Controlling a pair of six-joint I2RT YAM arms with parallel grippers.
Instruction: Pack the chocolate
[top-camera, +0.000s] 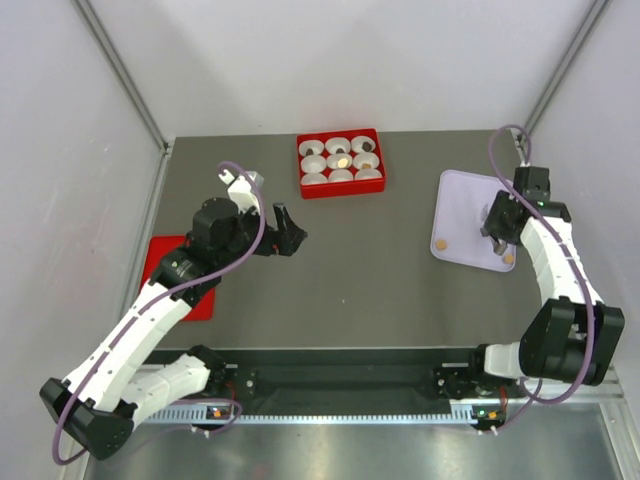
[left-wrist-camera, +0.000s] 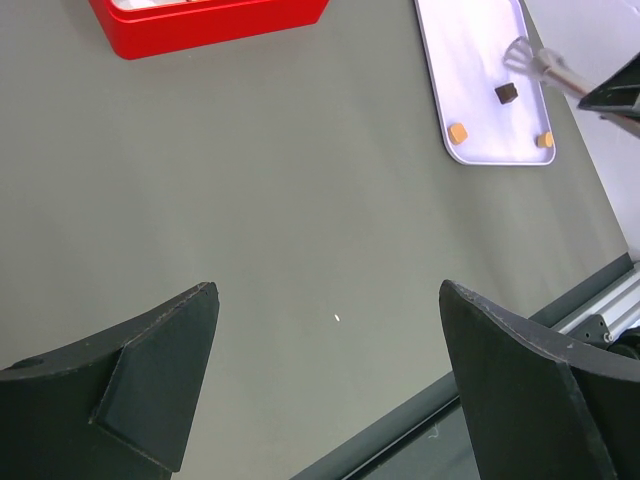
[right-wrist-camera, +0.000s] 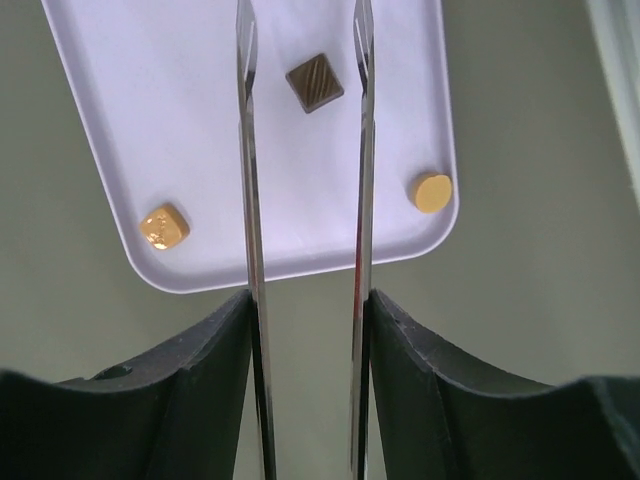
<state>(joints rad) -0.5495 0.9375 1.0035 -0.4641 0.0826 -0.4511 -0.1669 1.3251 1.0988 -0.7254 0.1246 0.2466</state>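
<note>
Three chocolates lie on the pale lilac plastic tray. One is a dark brown square chocolate with a striped top. One is a golden square chocolate near a corner of the tray, and one is a round orange chocolate just beside the rim. They are well apart from each other.

The right claw hangs above this tray. Its two thin metal blades stand apart, and the dark piece lies between them with a gap on each side, so the claw pinches nothing.

The tray rests on the right side of the grey tabletop. At the far middle stands a red rectangular box with nine white fluted paper cups, three rows of three. The centre cup holds a pale yellow piece. Some other cups hold dark pieces, but I cannot tell their exact number.

The left claw hovers over the tabletop with its two black fingers spread wide. A flat red square panel lies under the left arm.
</note>
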